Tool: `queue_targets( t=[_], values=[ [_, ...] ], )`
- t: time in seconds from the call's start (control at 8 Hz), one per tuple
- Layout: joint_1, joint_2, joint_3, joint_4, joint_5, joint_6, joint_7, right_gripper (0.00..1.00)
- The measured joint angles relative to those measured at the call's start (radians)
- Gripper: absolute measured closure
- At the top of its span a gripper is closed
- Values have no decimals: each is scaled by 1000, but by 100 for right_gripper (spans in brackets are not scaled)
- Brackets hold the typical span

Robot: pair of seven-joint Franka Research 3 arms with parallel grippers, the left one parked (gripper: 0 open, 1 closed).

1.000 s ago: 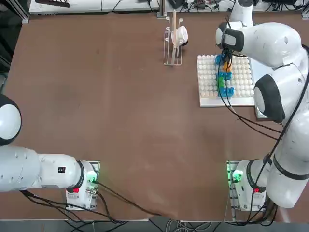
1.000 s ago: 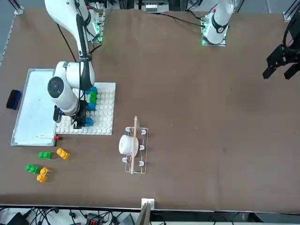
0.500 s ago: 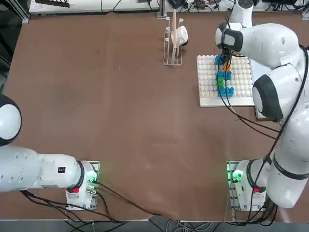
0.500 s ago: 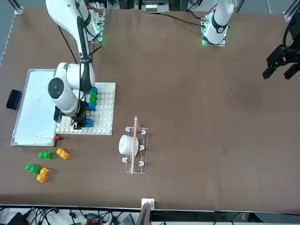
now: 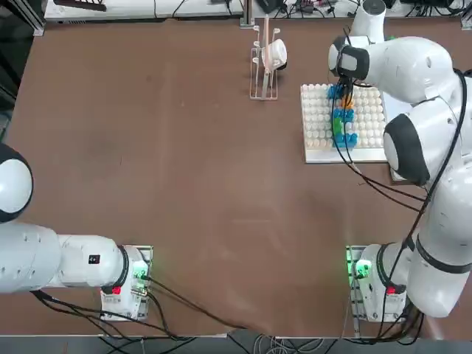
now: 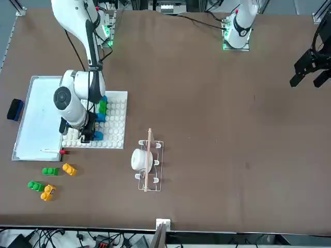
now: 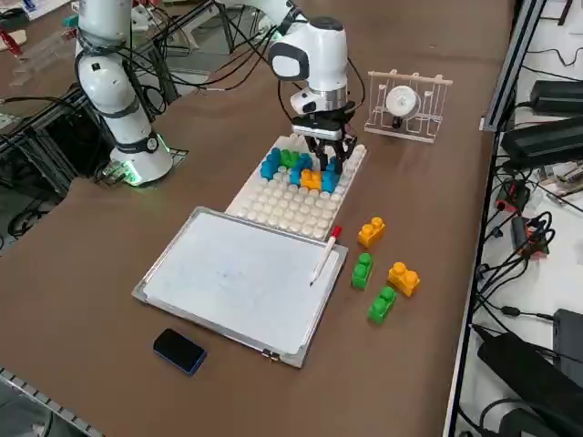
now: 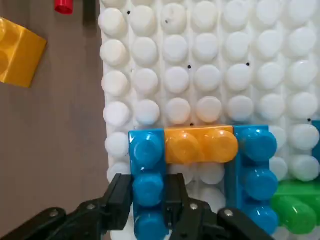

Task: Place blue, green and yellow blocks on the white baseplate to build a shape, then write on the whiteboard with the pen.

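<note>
From overhead, the right gripper (image 5: 341, 91) hangs over the far edge of the square white studded plastic baseplate (image 5: 318, 125), where a short row of blue, green and orange-yellow studded toy bricks (image 5: 342, 118) already stands. The arm hides the fingers here, so the press should be judged from the other views.

From the front, the gripper (image 6: 87, 133) sits low on the baseplate's (image 6: 115, 124) near end, just beside the smooth silver-framed whiteboard (image 6: 34, 118). The thin pale marker with a red end (image 6: 53, 151) lies along the board's near edge. Two green bricks (image 6: 42, 178) and two orange-yellow bricks (image 6: 58, 180) wait loose on the brown table, near the pen.

From the right side, the gripper (image 7: 324, 153) points straight down onto the built row (image 7: 299, 170). Keeping that upright line matters: a tilted push would probably seat only one end of a brick.

From the wrist, the two black fingers (image 8: 120, 202) are clamped on the sides of a bright blue three-stud brick (image 8: 147, 184) standing on the baseplate (image 8: 210, 65), its end touching an orange-yellow two-stud brick (image 8: 201, 145). A second blue brick (image 8: 257, 172) and a green one (image 8: 297, 212) adjoin. The blue brick looks aligned with the stud grid, so I judge the good move is a firm, square press, then letting go without dragging sideways.
</note>
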Motion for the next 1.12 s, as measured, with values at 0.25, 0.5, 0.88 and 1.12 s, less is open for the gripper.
queue_targets(
  t=[0.25,0.5,0.88,1.12],
  values=[
    [1,5,0,2,1,2,0,64],
    [0,8,0,2,3,5,0,64],
    [2,20,3,2,17,15,-1,64],
    [2,20,3,2,17,16,-2,64]
  ],
)
